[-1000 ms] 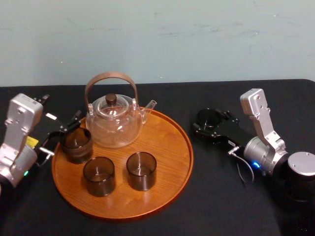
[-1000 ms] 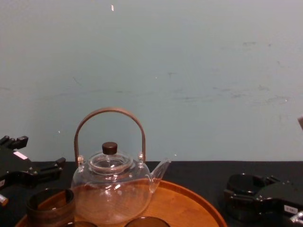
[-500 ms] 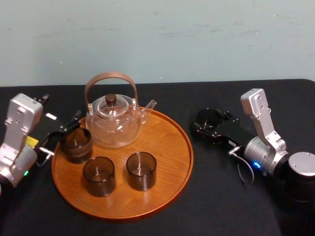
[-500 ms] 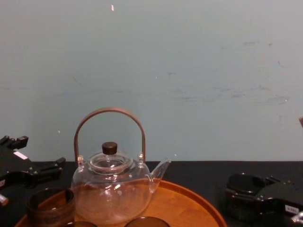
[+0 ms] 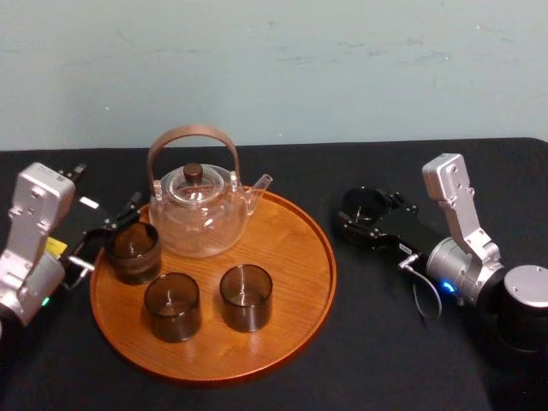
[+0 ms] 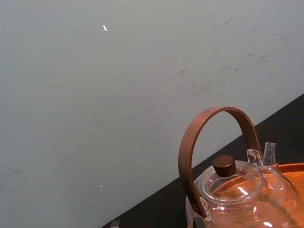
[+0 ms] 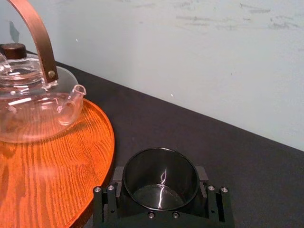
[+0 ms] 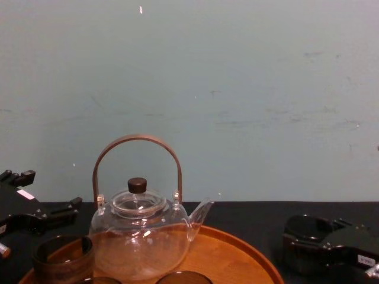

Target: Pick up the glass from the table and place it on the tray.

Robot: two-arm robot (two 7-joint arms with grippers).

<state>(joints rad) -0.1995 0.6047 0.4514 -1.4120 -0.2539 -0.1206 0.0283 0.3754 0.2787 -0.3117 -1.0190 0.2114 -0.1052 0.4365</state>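
Note:
A dark smoked glass (image 5: 363, 204) sits between the fingers of my right gripper (image 5: 366, 216), just right of the round orange-brown tray (image 5: 291, 300). The right wrist view shows that glass (image 7: 160, 183) upright, with the black jaws pressed against both its sides, beside the tray's rim (image 7: 107, 142). Three more dark glasses stand on the tray: one at its left edge (image 5: 133, 251) and two near the front (image 5: 172, 306) (image 5: 247, 296). My left gripper (image 5: 120, 221) is open at the tray's left edge, just behind the left glass and apart from it.
A clear glass teapot (image 5: 199, 214) with a brown hoop handle stands at the back of the tray. A black cloth (image 5: 385, 342) covers the table, with bare room at the front right. A pale wall (image 8: 237, 89) closes off the back.
My right gripper, with the glass in it, has hardly moved. The left gripper and the things on the tray have not moved.

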